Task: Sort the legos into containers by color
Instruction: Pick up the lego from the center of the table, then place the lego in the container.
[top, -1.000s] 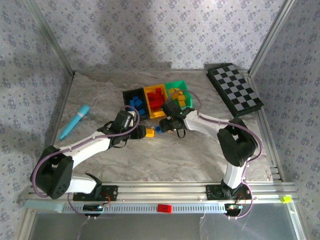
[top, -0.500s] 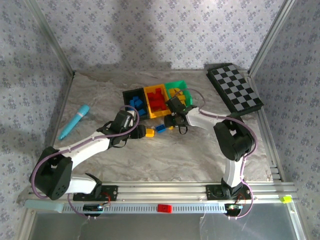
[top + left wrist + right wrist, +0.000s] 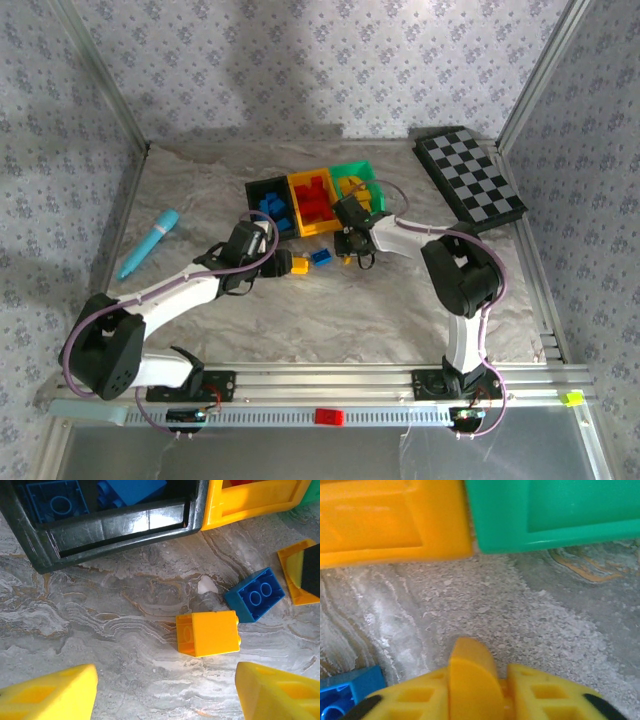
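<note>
Three legos [image 3: 321, 256] lie mid-tabletop, short of the bins [image 3: 125, 530] toward the far edge: an orange brick [image 3: 207, 633] below the released left hand [image 3: 165, 687], a blue brick [image 3: 255, 594] beside it, and a yellow brick [image 3: 470, 660] clenched in the right hand [image 3: 475, 680]. The rest lie sorted inside.

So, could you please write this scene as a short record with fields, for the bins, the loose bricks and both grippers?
black bin: blue bricks inside
yellow bin: red bricks inside
green bin: yellow bricks inside
loose bricks: one yellow brick and one blue brick, close together in front of the bins
left gripper: open, near the loose yellow brick
right gripper: shut on a second yellow brick, just in front of the yellow and green bins
</note>
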Controlling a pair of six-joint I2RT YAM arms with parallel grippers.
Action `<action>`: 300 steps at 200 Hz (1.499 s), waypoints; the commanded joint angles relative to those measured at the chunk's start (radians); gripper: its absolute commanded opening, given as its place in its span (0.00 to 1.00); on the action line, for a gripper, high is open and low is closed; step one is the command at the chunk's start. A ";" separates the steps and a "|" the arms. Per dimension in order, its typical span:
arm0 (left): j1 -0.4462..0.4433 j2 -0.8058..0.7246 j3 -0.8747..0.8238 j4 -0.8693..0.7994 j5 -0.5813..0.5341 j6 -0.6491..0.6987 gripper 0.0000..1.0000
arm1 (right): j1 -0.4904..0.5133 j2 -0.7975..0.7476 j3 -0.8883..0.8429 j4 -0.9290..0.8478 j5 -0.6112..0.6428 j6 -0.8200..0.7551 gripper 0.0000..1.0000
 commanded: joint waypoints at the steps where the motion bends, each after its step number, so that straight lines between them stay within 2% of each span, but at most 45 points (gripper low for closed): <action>1: -0.004 -0.015 -0.006 0.015 0.000 -0.005 0.72 | -0.004 -0.044 -0.040 -0.031 0.028 -0.013 0.26; 26: -0.005 -0.004 0.010 0.009 0.006 -0.006 0.72 | -0.008 -0.051 -0.038 -0.046 0.023 -0.024 0.17; 42: -0.005 -0.002 0.004 0.027 0.011 -0.011 0.72 | -0.007 -0.070 -0.048 -0.040 0.025 -0.031 0.07; 97: -0.011 0.026 0.010 0.030 0.037 -0.016 0.72 | -0.022 -0.123 -0.024 -0.056 0.037 -0.070 0.05; 153: -0.059 0.092 0.062 0.020 0.048 -0.014 0.73 | -0.120 -0.046 0.231 -0.101 0.025 -0.143 0.08; 164: -0.069 0.118 0.078 0.017 0.049 -0.011 0.73 | -0.142 -0.017 0.286 -0.118 0.029 -0.158 0.10; 181: -0.087 0.160 0.118 -0.001 0.051 -0.010 0.73 | -0.171 0.026 0.362 -0.134 0.040 -0.174 0.19; 186: -0.090 0.171 0.129 -0.007 0.051 -0.010 0.73 | -0.180 0.044 0.386 -0.147 0.034 -0.177 0.27; 196: -0.099 0.196 0.149 -0.011 0.050 -0.010 0.73 | -0.195 0.081 0.443 -0.186 0.014 -0.184 0.51; 205: -0.102 0.220 0.168 -0.019 0.050 -0.010 0.73 | -0.198 0.098 0.467 -0.200 0.012 -0.188 0.58; 235: -0.105 0.304 0.243 -0.094 0.013 -0.008 0.69 | -0.189 0.055 0.393 -0.163 0.004 -0.189 0.60; 257: -0.104 0.347 0.271 -0.103 0.027 -0.001 0.66 | -0.188 0.006 0.317 -0.140 0.005 -0.188 0.60; 300: -0.105 0.386 0.304 -0.144 -0.001 0.011 0.65 | -0.186 -0.088 0.209 -0.121 0.018 -0.198 0.61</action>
